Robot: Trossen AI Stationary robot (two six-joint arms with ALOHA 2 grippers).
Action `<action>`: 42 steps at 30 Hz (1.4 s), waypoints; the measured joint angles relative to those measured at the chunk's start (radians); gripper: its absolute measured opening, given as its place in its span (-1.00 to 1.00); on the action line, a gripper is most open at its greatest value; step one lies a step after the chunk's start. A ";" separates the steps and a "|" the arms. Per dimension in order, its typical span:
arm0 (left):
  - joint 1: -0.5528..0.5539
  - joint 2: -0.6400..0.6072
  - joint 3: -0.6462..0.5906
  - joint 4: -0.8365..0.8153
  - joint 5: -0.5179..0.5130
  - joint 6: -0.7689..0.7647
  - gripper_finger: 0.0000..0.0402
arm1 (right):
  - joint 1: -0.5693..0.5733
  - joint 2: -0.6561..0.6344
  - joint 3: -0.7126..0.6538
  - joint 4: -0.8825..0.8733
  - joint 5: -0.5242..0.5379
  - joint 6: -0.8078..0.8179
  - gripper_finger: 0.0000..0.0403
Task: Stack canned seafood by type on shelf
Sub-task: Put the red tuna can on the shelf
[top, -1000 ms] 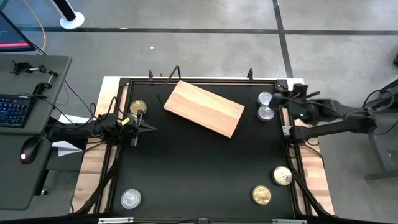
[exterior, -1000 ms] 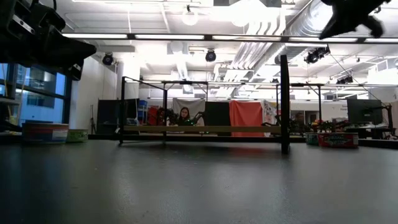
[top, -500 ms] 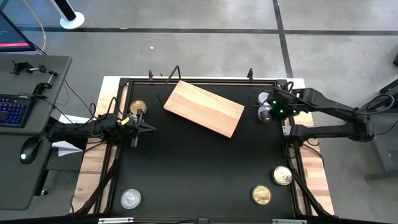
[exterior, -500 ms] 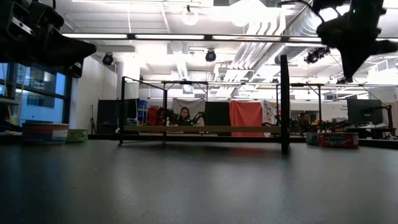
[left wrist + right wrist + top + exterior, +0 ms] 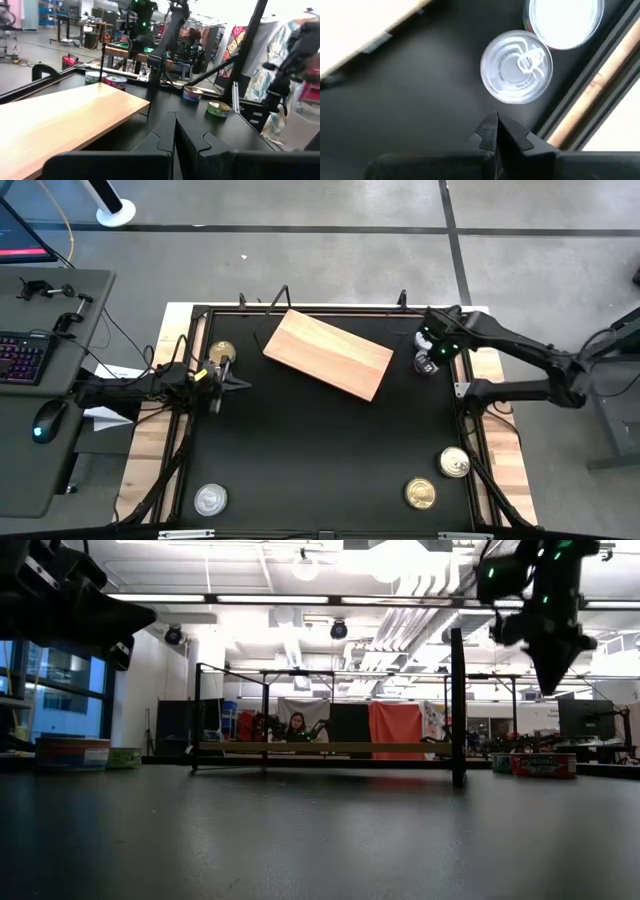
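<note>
The light wooden shelf board stands raised on a black frame above the black table, toward its far side. Two silver-topped cans stand at the far right: one shows a pull tab, the other is beside it. My right gripper hovers shut above them, pointing down and touching nothing. Two gold cans stand near right, a silver can near left, and a gold can far left. My left gripper waits shut beside that gold can.
A raised black frame rims the table, with wooden rails outside it. A desk with keyboard and mouse stands left of the table. The black surface between board and near cans is bare. A person sits in the room beyond.
My right arm has swung from over the table's right edge toward the left and far side, until it is above the two silver cans. It has tipped to point downward and has come lower in the low view. The cans and the board have stayed put.
</note>
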 joint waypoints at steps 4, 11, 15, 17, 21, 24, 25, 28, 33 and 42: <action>0.000 0.000 0.000 0.000 -0.054 -0.081 -1.00 | -0.055 0.071 -0.032 0.007 -0.007 -0.148 -1.00; 0.000 0.000 0.000 0.003 -0.062 -0.242 -1.00 | -0.075 0.149 -0.089 0.117 0.019 -0.326 -1.00; 0.000 0.000 0.000 0.040 -0.085 -0.388 -1.00 | -0.074 0.179 -0.133 0.177 0.038 -0.421 -1.00; 0.000 0.000 0.000 0.051 -0.116 -0.428 -1.00 | -0.074 0.183 -0.161 0.198 0.049 -0.467 -1.00; 0.000 0.000 0.000 0.050 -0.144 -0.423 -1.00 | -0.072 0.194 -0.166 0.247 0.091 -0.492 -1.00; 0.000 0.000 0.000 0.044 -0.151 -0.387 -1.00 | -0.072 0.194 -0.166 0.275 0.110 -0.457 -1.00; 0.000 0.000 0.000 0.045 -0.157 -0.378 -1.00 | -0.072 0.194 -0.166 0.287 0.109 -0.427 -1.00; 0.000 0.000 0.000 0.043 -0.181 -0.356 -1.00 | -0.074 0.207 -0.166 0.294 0.088 -0.297 -1.00; 0.000 0.000 0.000 0.034 -0.220 -0.350 -1.00 | -0.079 0.252 -0.166 0.298 0.023 -0.188 -1.00; 0.000 0.000 0.000 0.015 -0.222 -0.357 -1.00 | -0.065 0.314 -0.161 0.308 -0.038 -0.144 -1.00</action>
